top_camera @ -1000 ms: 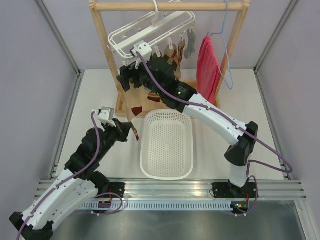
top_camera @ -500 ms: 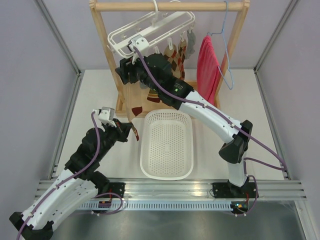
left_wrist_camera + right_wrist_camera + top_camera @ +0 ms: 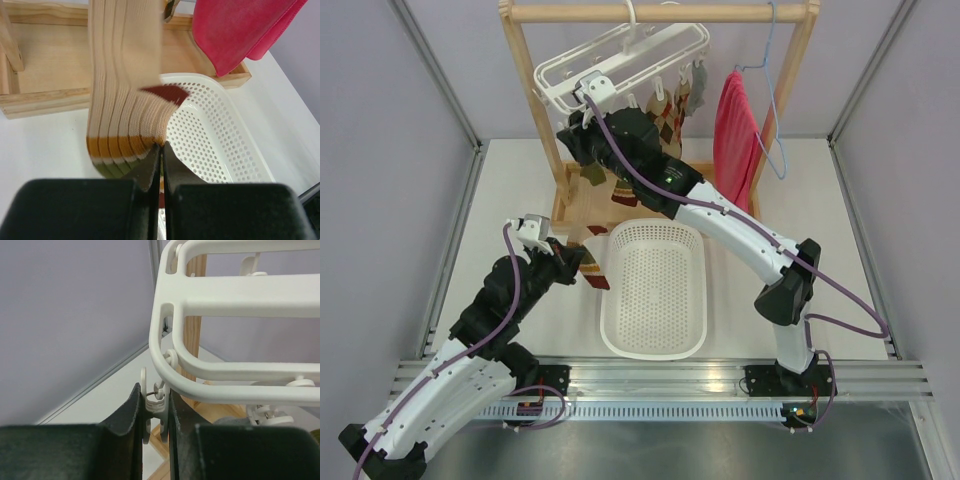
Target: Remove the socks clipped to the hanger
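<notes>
The white hanger (image 3: 620,55) hangs from the wooden rack, and its frame (image 3: 240,295) fills the right wrist view. My right gripper (image 3: 153,405) is shut on one of its small white clips (image 3: 155,407), at the hanger's left end (image 3: 582,135). Argyle and grey socks (image 3: 672,108) still dangle from clips further right. My left gripper (image 3: 161,150) is shut on the lower edge of a tan striped sock (image 3: 125,100) with orange, white and olive bands and a red heel. The sock runs up out of that view, blurred at the top. Seen from the top camera, this gripper (image 3: 582,262) is just left of the basket.
A white perforated basket (image 3: 660,300) lies in front of the rack; its rim (image 3: 225,90) is beside the held sock. A pinkish-red towel (image 3: 735,130) hangs on a blue wire hanger (image 3: 772,90). The rack's wooden base (image 3: 45,95) lies behind.
My right gripper shut on a clip at the hanger's left end. The striped sock in my left gripper shifted a little toward the basket.
</notes>
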